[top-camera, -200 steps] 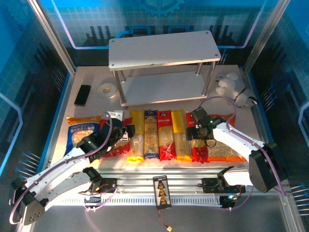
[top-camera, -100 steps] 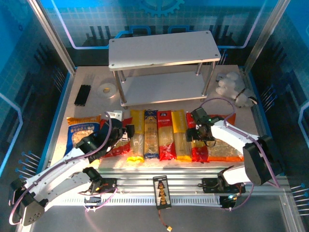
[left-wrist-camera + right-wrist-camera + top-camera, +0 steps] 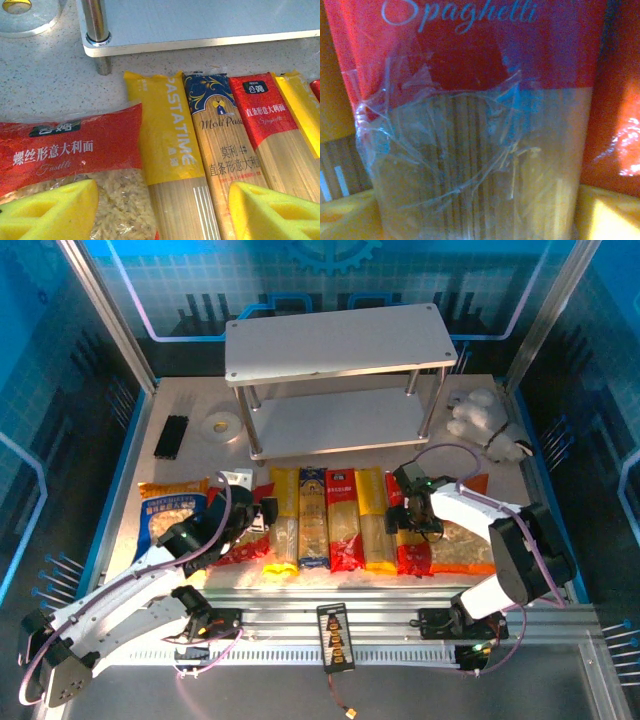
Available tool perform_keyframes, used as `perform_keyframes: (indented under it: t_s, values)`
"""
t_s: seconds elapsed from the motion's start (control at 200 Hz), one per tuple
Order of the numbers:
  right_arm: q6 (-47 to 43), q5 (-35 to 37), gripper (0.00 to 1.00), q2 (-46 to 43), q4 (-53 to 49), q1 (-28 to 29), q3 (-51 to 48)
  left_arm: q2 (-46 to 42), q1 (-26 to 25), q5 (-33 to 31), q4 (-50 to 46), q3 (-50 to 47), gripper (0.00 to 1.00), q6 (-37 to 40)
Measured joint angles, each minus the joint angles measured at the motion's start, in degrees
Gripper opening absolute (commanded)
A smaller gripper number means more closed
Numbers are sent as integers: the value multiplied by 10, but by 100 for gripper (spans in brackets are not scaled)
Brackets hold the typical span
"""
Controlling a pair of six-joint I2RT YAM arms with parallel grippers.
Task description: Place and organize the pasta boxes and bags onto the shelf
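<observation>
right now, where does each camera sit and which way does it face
top external: above and behind the arm bases, looking down on the shelf and pasta row; both arms show, left gripper and right gripper.
left wrist: well above the table, facing the shelf's lower board; its open yellow fingertips frame a yellow pack.
right wrist: close above a red spaghetti pack, looking down; its fingertips sit at the bottom corners.
shared: top external and left wrist both show the yellow pack and shelf.
</observation>
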Motion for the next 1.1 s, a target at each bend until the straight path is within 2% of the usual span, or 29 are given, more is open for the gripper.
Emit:
perform_keyframes:
  t_s: [0.09,0.25,0.31,0.37,0.46,0.635,0.8,0.911,1.096]
  values:
    - [-1,-4,73,8,0,0,2,0,0,0,0,0,71,0]
    - [-3,-19,48,10,-2,0,7,0,0,-1,0,0,71,1]
    - [-2,-25,36,9,-3,0,10,0,1,-1,0,0,71,1]
    - [1,-28,17,0,-9,0,14,0,1,-1,0,0,71,1]
    - [0,-21,0,-25,-31,0,24,0,1,0,1,0,71,1]
    - [0,-27,0,-36,-35,3,24,4,5,0,9,0,71,1]
    - [-5,-18,0,-64,-83,14,31,25,6,0,23,0,71,2]
    - [-14,-2,0,-82,-120,18,70,45,8,1,30,0,70,2]
    - [-42,35,0,-72,-125,19,169,71,8,10,49,2,70,2]
